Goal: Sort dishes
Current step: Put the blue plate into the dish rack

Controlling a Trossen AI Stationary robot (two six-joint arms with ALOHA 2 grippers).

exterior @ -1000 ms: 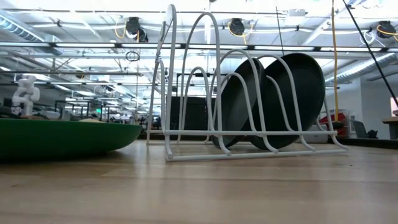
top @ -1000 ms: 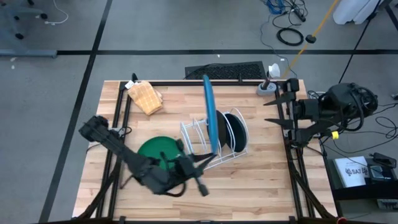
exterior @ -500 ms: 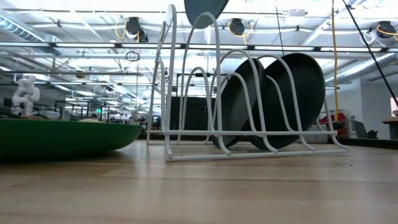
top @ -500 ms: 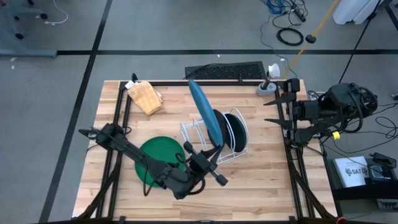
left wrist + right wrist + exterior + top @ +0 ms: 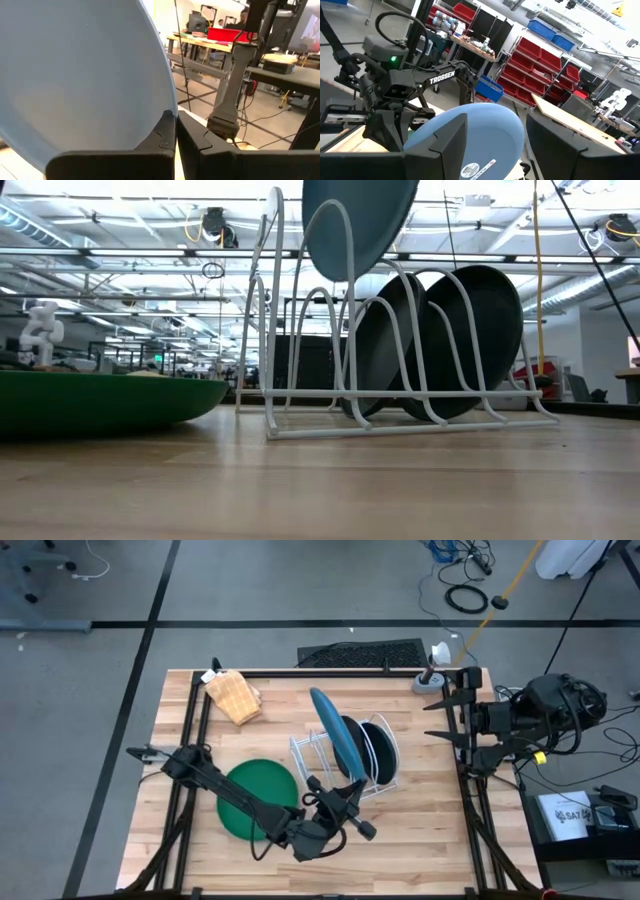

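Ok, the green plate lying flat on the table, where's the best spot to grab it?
Probably its rim. The green plate lies flat, and the low view shows its edge curving up off the table, leaving room for one of the jaws underneath. Come in low from the side away from the white rack.

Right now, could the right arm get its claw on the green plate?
Probably not. The right claw is parked at the table's right edge, and the green plate lies flat on the far side of the white rack, while the left claw holds the blue plate over the rack.
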